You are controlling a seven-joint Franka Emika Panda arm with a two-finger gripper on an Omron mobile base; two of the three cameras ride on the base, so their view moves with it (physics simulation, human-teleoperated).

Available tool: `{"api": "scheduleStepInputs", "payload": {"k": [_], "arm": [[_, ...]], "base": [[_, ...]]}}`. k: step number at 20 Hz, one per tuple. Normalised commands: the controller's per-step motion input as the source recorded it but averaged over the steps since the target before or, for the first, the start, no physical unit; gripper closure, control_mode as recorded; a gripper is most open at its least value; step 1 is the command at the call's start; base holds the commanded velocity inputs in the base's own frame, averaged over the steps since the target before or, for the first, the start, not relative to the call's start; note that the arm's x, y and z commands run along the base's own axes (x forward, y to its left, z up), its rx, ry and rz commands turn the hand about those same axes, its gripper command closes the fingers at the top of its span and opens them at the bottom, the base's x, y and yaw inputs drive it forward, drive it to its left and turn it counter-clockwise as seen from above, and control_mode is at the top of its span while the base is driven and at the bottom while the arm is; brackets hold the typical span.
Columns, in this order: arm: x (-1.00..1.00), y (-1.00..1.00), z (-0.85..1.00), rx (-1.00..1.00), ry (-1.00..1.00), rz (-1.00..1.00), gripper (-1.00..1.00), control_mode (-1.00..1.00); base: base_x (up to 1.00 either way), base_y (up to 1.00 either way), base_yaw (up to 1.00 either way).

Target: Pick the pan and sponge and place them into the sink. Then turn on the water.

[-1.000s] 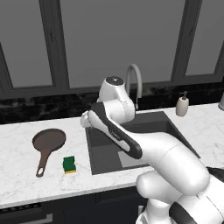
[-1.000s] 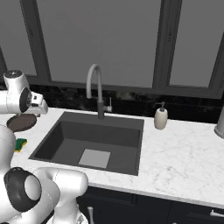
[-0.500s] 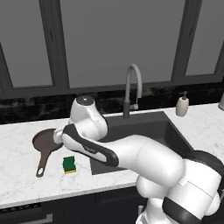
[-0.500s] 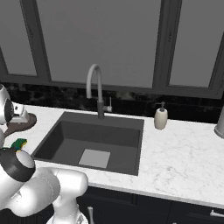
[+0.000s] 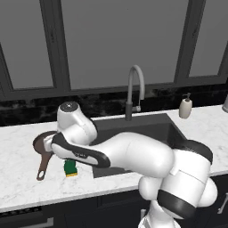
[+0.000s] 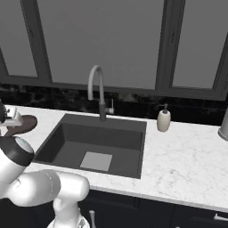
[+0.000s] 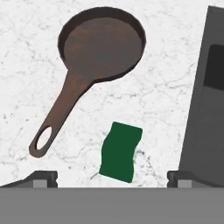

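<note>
Hand view: gripper [image 7: 112, 177] hangs wide open with nothing in it, straddling the sponge [image 7: 120, 151] at bottom centre, probably lining up a grab. The pan [image 7: 101, 43] sits upper left on the counter [image 7: 26, 87]; the sink [image 7: 205, 105] runs along the right edge.

There was one pan [image 7: 101, 45], lying on the worktop [image 7: 166, 92] ahead of the tool [image 7: 112, 177] and a little to its left. One sponge [image 7: 120, 151] lay just in front of the tool, between its two fingertips [image 7: 43, 177]. One sink [image 6: 95, 147] was set in the worktop, to the tool's right, with one pale square [image 6: 95, 160] at its bottom and one curved faucet [image 6: 99, 91] behind it. One soap bottle [image 6: 164, 119] stood on the worktop past the sink, well apart from the tool.
</note>
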Motion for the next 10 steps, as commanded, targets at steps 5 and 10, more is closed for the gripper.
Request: {"api": "scheduleStepInputs", "payload": {"k": [5,10], "arm": [[0.08,0.38,-0.16,-0.05,0.03,0.00,-1.00,-1.00],[0.10,0.17,-0.03,0.00,0.07,0.00,-1.00,-1.00]], "base": [[0.00,0.00,0.00],[0.00,0.00,0.00]]}}
